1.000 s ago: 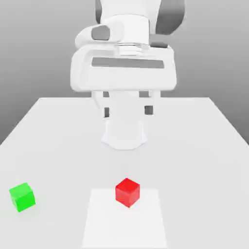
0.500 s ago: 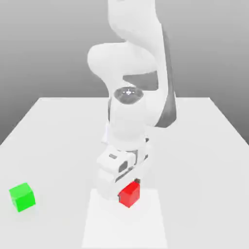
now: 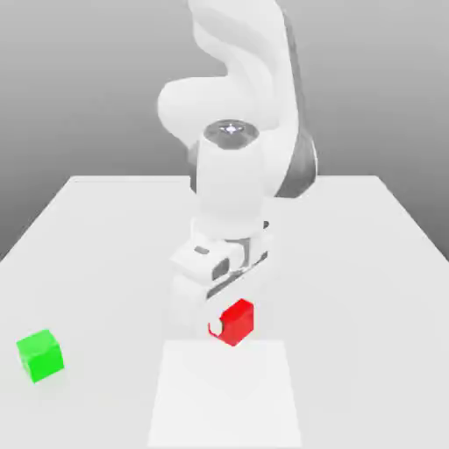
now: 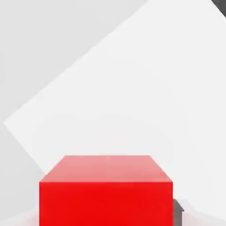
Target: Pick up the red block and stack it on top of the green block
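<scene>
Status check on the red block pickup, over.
Gripper down at the red block, block close under the hand camera. Green block alone at the exterior view's left, nothing stacked on it. Table between the blocks bare.

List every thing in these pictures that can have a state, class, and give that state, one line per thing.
red block: off the table, raised under the arm's hand, above the pale square patch.
green block: resting flat on the table at the exterior view's left, untouched, nothing on top.
gripper: lowered at the red block, carrying it.
table: white, level, with the pale square patch near its front edge.
</scene>
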